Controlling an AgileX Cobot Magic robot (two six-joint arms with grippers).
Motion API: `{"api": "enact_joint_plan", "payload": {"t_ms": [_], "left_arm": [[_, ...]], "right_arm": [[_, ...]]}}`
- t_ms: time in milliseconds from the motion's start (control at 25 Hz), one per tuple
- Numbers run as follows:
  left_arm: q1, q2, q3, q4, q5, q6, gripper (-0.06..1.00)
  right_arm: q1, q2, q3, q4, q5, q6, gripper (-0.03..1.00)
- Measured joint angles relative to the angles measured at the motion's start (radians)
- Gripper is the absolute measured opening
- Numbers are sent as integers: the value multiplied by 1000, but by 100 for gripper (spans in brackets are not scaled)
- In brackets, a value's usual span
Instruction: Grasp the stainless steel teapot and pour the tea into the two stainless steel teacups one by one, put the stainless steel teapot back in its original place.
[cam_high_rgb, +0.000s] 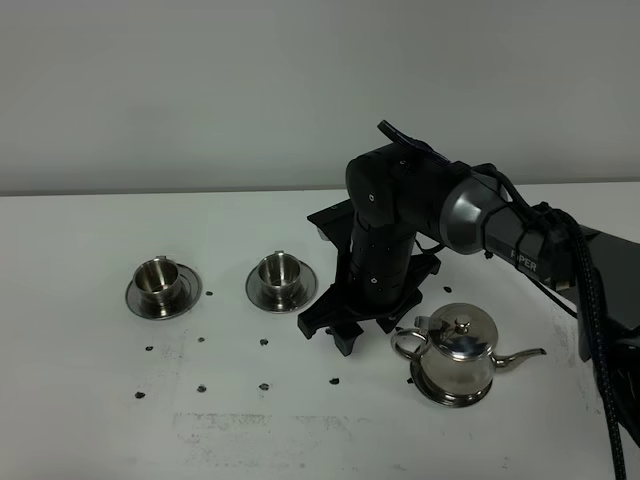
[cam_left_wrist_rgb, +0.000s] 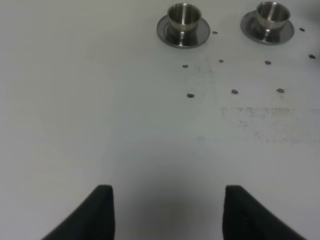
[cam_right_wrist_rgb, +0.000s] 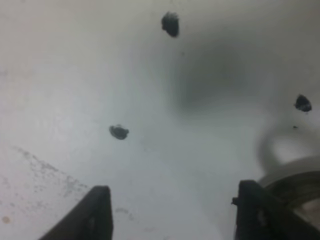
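The stainless steel teapot (cam_high_rgb: 457, 352) stands upright on its round saucer, the original place (cam_high_rgb: 440, 396), at the right front of the white table, spout pointing right. My right gripper (cam_high_rgb: 336, 334) points down just left of the teapot's loop handle (cam_high_rgb: 408, 345), open and holding nothing. In the right wrist view the right gripper (cam_right_wrist_rgb: 172, 207) hangs over bare table, with the teapot's blurred base (cam_right_wrist_rgb: 295, 182) beside one finger. The two stainless steel teacups (cam_high_rgb: 158, 277) (cam_high_rgb: 278, 270) sit on their saucers at the left. The left gripper (cam_left_wrist_rgb: 167, 205) is open, well short of the teacups (cam_left_wrist_rgb: 183, 16) (cam_left_wrist_rgb: 272, 14).
Small dark specks (cam_high_rgb: 264, 386) dot the table in front of the cups, and a faint smudged patch (cam_high_rgb: 250, 425) lies near the front edge. The right arm's body (cam_high_rgb: 480, 220) and its cable (cam_high_rgb: 600, 360) take up the right side behind the teapot.
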Motion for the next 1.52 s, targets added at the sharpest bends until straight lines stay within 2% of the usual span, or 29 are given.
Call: {"api": "enact_joint_plan", "payload": {"t_ms": [200, 520, 840, 1000, 1240, 1520], "left_arm": [[0, 0, 0, 0, 0, 0, 54], [0, 0, 0, 0, 0, 0, 54], [0, 0, 0, 0, 0, 0, 54], [0, 0, 0, 0, 0, 0, 54], [0, 0, 0, 0, 0, 0, 54], [0, 0, 0, 0, 0, 0, 54]], "right_arm": [[2, 0, 0, -47, 0, 20, 54], [-6, 0, 0, -67, -22, 37, 51], [-58, 0, 0, -214, -97, 42, 51], [-69, 8, 0, -252, -88, 29, 51], [-67, 70, 0, -248, -18, 0, 51], [-53, 75, 0, -242, -9, -7, 51]]}}
